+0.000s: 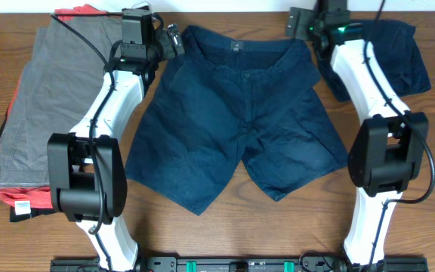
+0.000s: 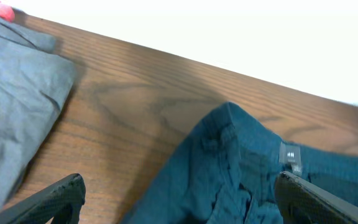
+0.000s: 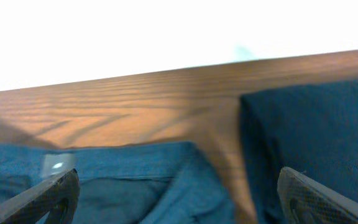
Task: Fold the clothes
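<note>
Dark navy-blue shorts [image 1: 232,113] lie spread flat in the middle of the table, waistband at the far side, legs toward the front. My left gripper [image 1: 174,41] is open over the left waistband corner [image 2: 229,155]; the fingers hover well above the fabric without closing on it. My right gripper [image 1: 302,24] is open over the right waistband corner [image 3: 166,180], with the bare wood beside it between the fingers. Other clothes lie at the sides.
A stack of folded clothes sits at the left: grey [image 1: 40,106] on top, red-orange [image 1: 23,198] and black beneath. A folded navy garment [image 1: 402,57] lies at the far right, also in the right wrist view [image 3: 316,130]. The table's far edge is close behind both grippers.
</note>
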